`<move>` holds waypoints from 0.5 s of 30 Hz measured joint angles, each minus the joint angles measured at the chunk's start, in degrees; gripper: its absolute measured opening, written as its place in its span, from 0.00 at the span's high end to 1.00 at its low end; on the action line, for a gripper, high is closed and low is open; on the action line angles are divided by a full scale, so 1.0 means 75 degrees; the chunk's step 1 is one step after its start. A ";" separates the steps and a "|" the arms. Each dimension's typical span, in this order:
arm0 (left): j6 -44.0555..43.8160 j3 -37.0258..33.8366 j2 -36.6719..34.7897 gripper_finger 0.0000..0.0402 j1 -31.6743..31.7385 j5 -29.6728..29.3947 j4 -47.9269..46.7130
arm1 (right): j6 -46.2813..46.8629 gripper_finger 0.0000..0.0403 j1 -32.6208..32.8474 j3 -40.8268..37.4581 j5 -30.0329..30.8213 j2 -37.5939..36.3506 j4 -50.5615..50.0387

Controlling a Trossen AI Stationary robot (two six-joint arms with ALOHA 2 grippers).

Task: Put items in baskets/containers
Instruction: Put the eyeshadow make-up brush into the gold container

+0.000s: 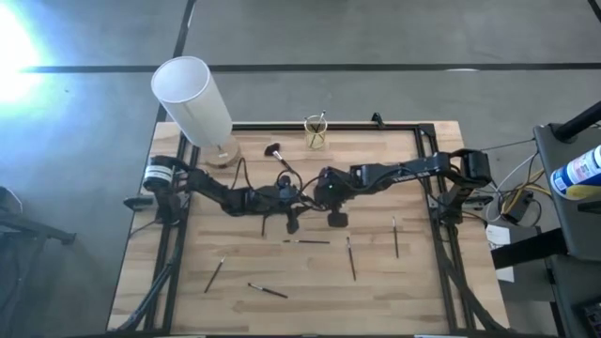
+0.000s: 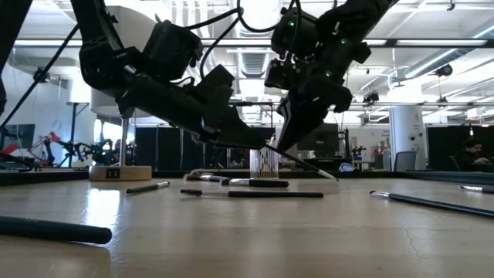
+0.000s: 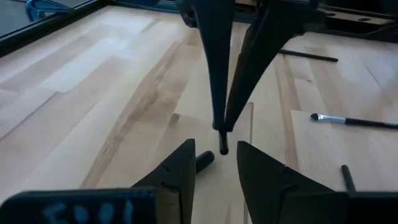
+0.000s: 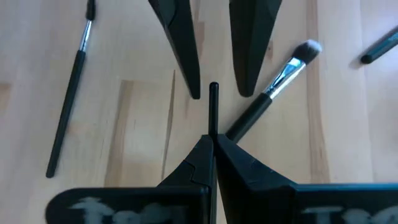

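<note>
Right wrist view: your right tool (image 4: 212, 140) pinches a brush (image 4: 213, 109); left tool (image 4: 214, 93) gapes round its tip. Misalign that handoff and it drops to the desk (image 4: 143, 124).

**Hidden, cropped and too small to tell**

From above, the cup (image 1: 316, 132) shows thin sticks inside, too small to count. In front of the cup, the two grippers crowd together and cover the table between them; what they hold is lost there. At table height the cup stands mostly behind the arms. A thick dark brush (image 2: 50, 229) well in front of the cup runs off the picture's edge. The right gripper (image 4: 212, 140) pinches a thin brush (image 4: 213, 106) whose lower length shows past its fingers.
</note>
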 joint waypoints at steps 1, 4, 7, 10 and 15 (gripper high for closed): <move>-0.0003 0.0000 0.0000 0.73 0.0000 0.0041 0.0000 | -0.0003 0.98 0.0008 0.0018 -0.0002 0.0000 -0.0001; -0.0006 0.0000 0.0000 0.73 0.0003 0.0172 0.0003 | -0.0042 0.98 0.0051 0.0057 -0.0025 0.0000 0.0001; -0.0009 0.0003 0.0000 0.74 0.0009 0.0169 0.0003 | -0.0094 0.98 0.0081 0.0060 -0.0047 0.0000 0.0001; -0.0022 0.0075 0.0000 0.78 0.0009 0.0174 -0.0003 | -0.0114 0.98 0.0086 0.0060 -0.0048 0.0000 0.0001; -0.0073 0.0122 0.0000 0.89 0.0009 0.0208 -0.0017 | -0.0114 0.98 0.0086 0.0060 -0.0031 0.0000 0.0006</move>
